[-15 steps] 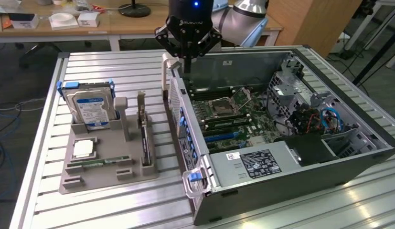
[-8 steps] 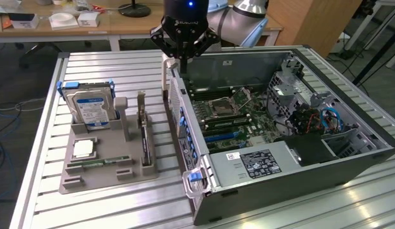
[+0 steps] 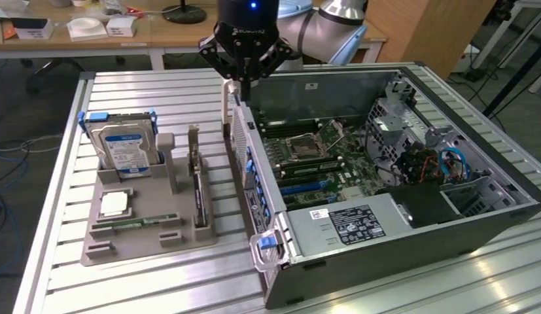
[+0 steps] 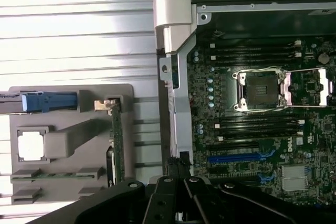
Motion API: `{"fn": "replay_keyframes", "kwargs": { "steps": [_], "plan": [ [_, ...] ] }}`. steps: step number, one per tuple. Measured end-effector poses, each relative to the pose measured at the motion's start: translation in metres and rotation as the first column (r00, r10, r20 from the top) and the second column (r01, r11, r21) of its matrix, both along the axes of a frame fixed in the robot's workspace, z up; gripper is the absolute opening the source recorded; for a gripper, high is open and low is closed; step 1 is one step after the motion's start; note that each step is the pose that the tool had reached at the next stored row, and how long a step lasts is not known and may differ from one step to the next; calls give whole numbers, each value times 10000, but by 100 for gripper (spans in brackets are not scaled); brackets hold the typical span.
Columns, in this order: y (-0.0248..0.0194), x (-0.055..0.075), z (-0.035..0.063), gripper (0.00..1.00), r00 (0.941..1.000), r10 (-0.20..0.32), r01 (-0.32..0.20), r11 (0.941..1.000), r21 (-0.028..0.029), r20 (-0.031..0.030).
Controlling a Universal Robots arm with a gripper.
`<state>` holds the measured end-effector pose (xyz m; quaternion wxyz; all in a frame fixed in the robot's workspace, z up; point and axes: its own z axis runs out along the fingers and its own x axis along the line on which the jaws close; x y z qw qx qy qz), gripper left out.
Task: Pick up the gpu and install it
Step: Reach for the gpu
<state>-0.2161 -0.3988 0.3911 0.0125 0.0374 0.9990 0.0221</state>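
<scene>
The gpu stands on its long edge in a slot of the grey holder tray, its pale bracket at the far end. In the wrist view the gpu shows as a thin edge with the bracket end beside it. My gripper hangs above the far corner of the open computer case, to the exterior view's right of the gpu and well above it. Its fingers come together to a point, shut with nothing between them. The gripper sits over the case's side wall.
The tray also holds a silver hard drive in a blue frame, a processor chip and a green memory stick. The motherboard lies exposed inside the case. A pale handle juts from the case's near corner.
</scene>
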Motion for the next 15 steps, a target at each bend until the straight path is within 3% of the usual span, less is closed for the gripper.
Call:
{"fn": "replay_keyframes", "kwargs": {
  "steps": [15],
  "plan": [
    [0, -183, -4, 11, 10000, 0, 0, 10000, 0, 0]
  ]
}}
